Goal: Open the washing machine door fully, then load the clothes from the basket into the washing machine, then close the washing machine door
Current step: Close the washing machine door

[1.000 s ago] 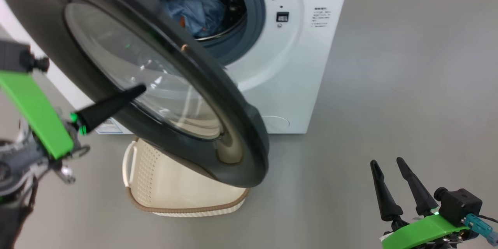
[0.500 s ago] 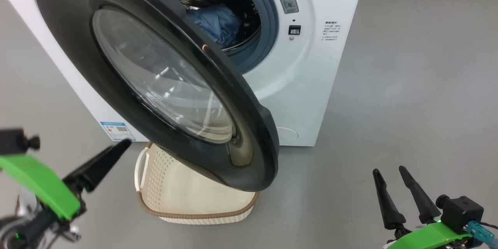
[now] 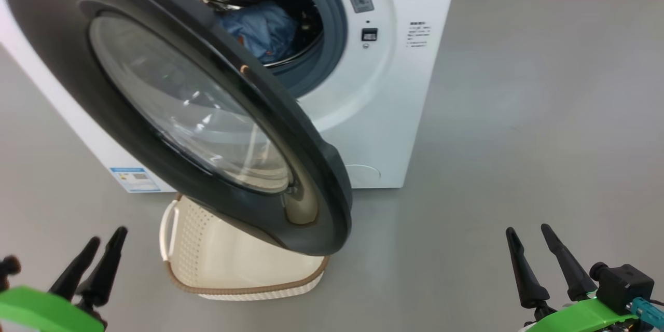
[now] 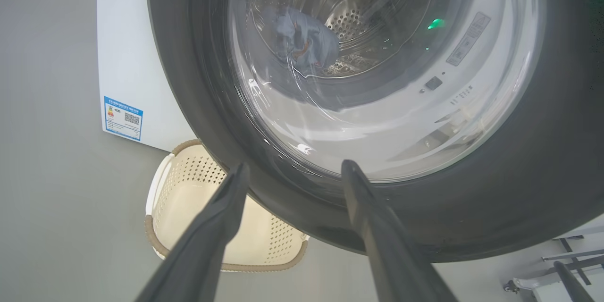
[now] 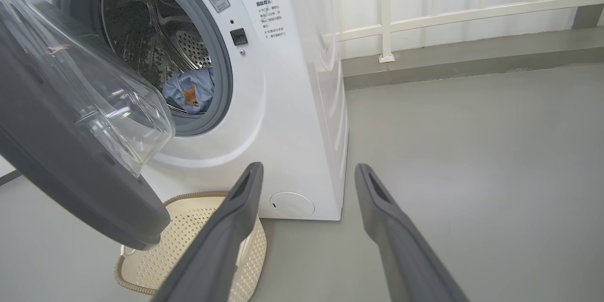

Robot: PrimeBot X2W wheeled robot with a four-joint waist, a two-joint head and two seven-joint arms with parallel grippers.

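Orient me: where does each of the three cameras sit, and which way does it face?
Head view: on the head, facing forward and down at the part-open washing machine door and basket; left gripper lower left, right gripper lower right, both open.
Left wrist view: on the left wrist, facing the door's outer glass along its own fingers.
Right wrist view: on the right wrist, facing the washing machine front between its own fingers.
Shared: all show the clothes in the drum.
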